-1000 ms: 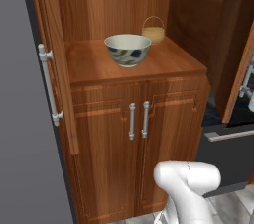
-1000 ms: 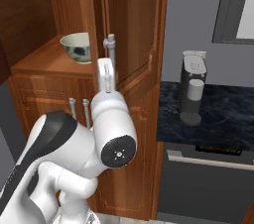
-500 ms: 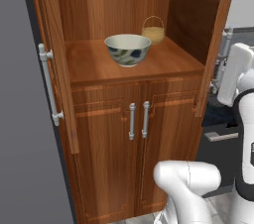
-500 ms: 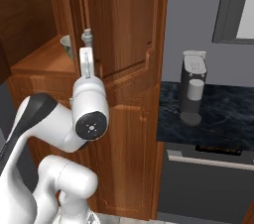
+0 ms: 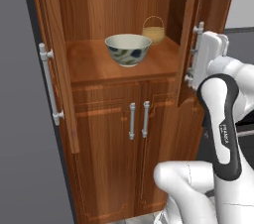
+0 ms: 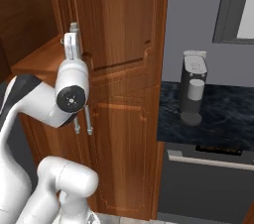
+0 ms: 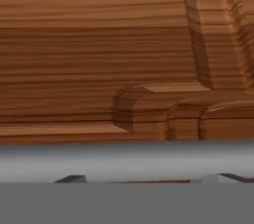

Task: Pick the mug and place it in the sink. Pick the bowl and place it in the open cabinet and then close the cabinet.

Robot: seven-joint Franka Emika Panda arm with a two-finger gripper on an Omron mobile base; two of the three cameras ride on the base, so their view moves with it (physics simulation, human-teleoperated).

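The cream bowl point(image 5: 128, 49) with its dark leaf pattern stands on the shelf inside the brown cabinet point(image 5: 99, 5). The cabinet's left door point(image 5: 57, 59) hangs wide open. Its right door point(image 5: 208, 0) is swung partway in. My gripper point(image 5: 194, 54) is pressed against that right door's outer face point(image 6: 119, 44), at its silver bar handle point(image 7: 127, 161). In the hand view the fingertips point(image 7: 69, 179) stand wide apart, and the bar runs across just in front of them with nothing clamped. The mug and the sink are out of view.
A small woven basket point(image 5: 154, 30) sits behind the bowl on the same shelf. Below is a lower double-door cupboard point(image 5: 111, 134). Right of the cabinet, a dark counter point(image 6: 223, 114) carries a coffee machine point(image 6: 192, 86), with an appliance front point(image 6: 208, 188) beneath.
My arm swung up to the right door and pushed it from wide open to partway in. The bowl and basket have not moved.
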